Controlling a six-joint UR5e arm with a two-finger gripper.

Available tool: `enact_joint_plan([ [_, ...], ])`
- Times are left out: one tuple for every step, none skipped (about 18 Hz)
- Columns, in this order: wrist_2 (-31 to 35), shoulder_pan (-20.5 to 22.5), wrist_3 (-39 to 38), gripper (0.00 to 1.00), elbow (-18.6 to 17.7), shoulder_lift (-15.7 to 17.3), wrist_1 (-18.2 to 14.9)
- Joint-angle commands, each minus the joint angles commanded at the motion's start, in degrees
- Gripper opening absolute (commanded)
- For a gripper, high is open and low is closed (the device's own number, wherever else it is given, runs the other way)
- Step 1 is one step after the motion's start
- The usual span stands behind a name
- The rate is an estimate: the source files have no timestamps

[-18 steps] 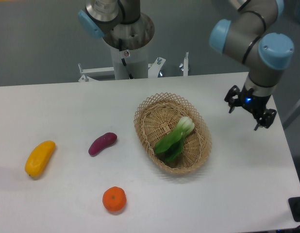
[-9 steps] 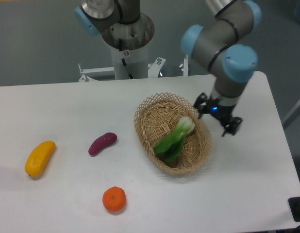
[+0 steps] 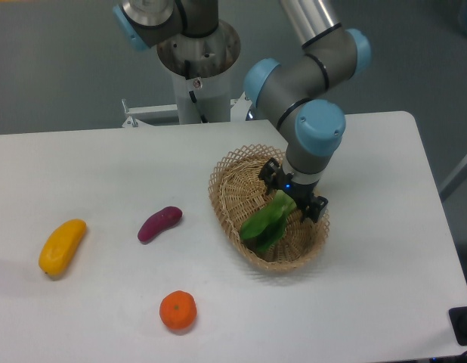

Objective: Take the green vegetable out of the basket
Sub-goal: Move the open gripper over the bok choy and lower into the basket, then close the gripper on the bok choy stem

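The green vegetable [image 3: 265, 223] lies in the light tan wicker basket [image 3: 232, 180], dark leaves toward the lower left. Its pale stem end is hidden under my gripper [image 3: 292, 193]. The gripper hangs over the basket's right half, directly above that stem end, with one black finger [image 3: 268, 172] on the left and the other [image 3: 320, 207] on the right. The jaws stand open, straddling the stem. Whether the fingers touch the vegetable I cannot tell.
A purple sweet potato [image 3: 159, 223] lies left of the basket. A yellow fruit [image 3: 62, 246] sits at the far left and an orange [image 3: 177, 310] near the front. The robot's base column [image 3: 196, 68] stands behind the table.
The arm has swept left from the table's right side and come over the basket. The gripper now covers the vegetable's stem end, which showed before.
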Motion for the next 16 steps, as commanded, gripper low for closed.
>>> enact_joint_plan([
  [0.0, 0.0, -0.09, 1.0, -0.44, 0.0, 0.44],
  [0.0, 0.0, -0.09, 1.0, -0.88, -0.09, 0.96],
  [0.0, -0.09, -0.27, 1.0, -1.41, -0.09, 1.84],
  [0.0, -0.52, -0.7, 1.0, -2.02, -0.26, 3.41],
  [0.09, -0.88, -1.32, 1.0, -2.72, -0.52, 5.52],
  [0.26, -0.97, -1.84, 1.0, -3.51, -0.7, 7.37],
  [0.35, -1.05, -2.02, 1.0, -3.87, -0.79, 8.43],
  [0.44, -1.14, -1.94, 0.93, -4.05, -0.79, 8.61],
  [0.53, -1.23, -2.03, 0.81, -4.05, -0.88, 8.62],
  [0.61, -1.32, -2.03, 0.69, -4.05, -0.88, 8.7],
  [0.62, -1.58, -2.03, 0.59, -4.05, -0.88, 8.7],
  [0.62, -1.67, -2.03, 0.49, -4.05, -0.88, 8.7],
  [0.62, -1.67, -2.03, 0.37, -4.05, -0.88, 8.7],
  [0.62, -1.67, -2.03, 0.26, -3.88, -0.62, 8.62],
  [0.62, -1.67, -1.94, 0.15, -3.61, -0.35, 8.27],
  [0.62, -1.58, -1.94, 0.09, -3.09, -0.18, 7.92],
])
